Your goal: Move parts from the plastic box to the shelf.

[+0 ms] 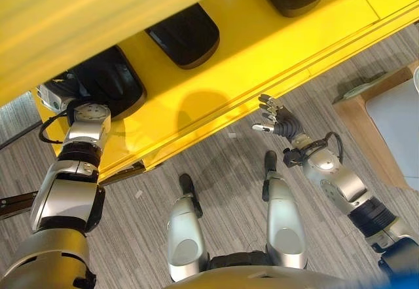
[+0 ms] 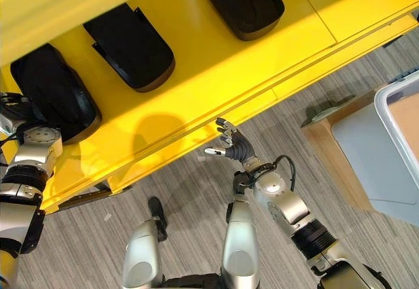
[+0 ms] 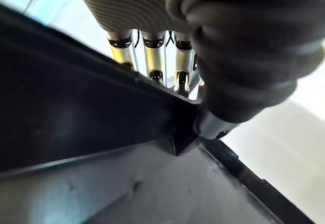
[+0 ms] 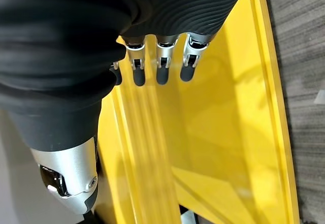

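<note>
The left hand [image 3: 152, 56] is up at the yellow shelf [image 1: 216, 99], its fingers and thumb clamped over the edge of a black moulded part [image 1: 108, 82] resting there. Three more black parts [image 2: 131, 46] sit further along the shelf. The right hand [image 1: 278, 118] hangs empty just below the shelf's front lip, fingers loosely spread. The plastic box [image 2: 393, 151] stands beyond the right hand.

Both eye views look down from the head onto the yellow shelf [image 1: 216, 99] and floor, sharing its front edge. Each wrist view looks along its own fingers [image 4: 161, 66] from very close.
</note>
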Available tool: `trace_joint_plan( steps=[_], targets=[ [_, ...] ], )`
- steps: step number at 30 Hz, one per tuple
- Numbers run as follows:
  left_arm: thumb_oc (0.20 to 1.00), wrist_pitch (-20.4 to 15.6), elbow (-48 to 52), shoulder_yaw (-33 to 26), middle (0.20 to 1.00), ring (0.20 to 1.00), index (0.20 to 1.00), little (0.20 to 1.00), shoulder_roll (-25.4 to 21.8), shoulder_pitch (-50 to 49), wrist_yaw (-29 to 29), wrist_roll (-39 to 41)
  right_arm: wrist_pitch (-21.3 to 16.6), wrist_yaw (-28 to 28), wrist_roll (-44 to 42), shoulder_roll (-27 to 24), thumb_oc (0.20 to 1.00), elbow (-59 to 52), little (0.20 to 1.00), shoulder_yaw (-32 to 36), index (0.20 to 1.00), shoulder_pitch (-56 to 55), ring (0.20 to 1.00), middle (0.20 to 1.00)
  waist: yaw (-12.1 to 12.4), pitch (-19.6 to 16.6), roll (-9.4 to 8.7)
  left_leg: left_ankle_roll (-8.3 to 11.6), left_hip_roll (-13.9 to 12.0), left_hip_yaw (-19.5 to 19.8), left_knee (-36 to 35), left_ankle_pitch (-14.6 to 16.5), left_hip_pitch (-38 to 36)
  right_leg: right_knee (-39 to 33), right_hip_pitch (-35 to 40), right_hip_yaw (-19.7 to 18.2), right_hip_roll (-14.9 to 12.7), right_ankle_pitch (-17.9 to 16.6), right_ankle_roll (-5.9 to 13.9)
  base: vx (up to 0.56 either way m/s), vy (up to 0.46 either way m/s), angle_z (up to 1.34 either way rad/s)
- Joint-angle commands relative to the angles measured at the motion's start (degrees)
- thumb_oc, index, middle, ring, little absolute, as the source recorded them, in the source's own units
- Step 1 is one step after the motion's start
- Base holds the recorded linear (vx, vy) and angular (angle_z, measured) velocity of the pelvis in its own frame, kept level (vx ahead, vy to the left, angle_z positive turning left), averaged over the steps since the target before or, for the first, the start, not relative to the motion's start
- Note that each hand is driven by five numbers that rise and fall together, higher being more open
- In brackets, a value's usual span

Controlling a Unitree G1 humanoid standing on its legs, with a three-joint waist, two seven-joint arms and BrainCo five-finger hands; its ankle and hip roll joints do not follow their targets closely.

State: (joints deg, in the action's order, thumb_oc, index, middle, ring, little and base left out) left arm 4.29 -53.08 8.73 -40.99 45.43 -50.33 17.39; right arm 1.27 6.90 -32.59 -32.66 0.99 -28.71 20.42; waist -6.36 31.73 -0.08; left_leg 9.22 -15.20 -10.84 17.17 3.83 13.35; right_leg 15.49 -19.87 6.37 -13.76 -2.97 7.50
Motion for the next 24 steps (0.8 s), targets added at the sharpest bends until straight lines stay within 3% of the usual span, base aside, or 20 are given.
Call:
trace_joint_plan(
  steps=[1,24],
  targets=[
    [0.2,0.0,1.3,-3.4,0.2,0.2,0.2,0.2,-4.6,-1.6,-2.9,-0.7,-2.5,0.0,-1.4,1.9,1.0,-5.2,1.0,0.4,1.0,-0.2,1.0,1.0,1.1,-1.9,-2.9,-3.58,0.5,-3.6,6.2,1.6,2.9,5.0,2.1,1.0,0.7,8.9,-1.04,0.0,0.0,0.0],
    [0.2,-1.2,3.3,-2.8,0.2,0.2,0.2,0.2,-8.0,-5.9,2.0,-9.1,-2.2,-0.6,-0.5,0.1,1.0,-5.0,1.0,0.2,1.0,-1.6,1.0,1.0,1.3,-1.9,-1.23,-3.75,0.7,-4.0,5.8,1.3,2.2,5.7,2.2,1.2,-0.3,9.1,-1.01,0.01,0.023,0.0]
  ],
)
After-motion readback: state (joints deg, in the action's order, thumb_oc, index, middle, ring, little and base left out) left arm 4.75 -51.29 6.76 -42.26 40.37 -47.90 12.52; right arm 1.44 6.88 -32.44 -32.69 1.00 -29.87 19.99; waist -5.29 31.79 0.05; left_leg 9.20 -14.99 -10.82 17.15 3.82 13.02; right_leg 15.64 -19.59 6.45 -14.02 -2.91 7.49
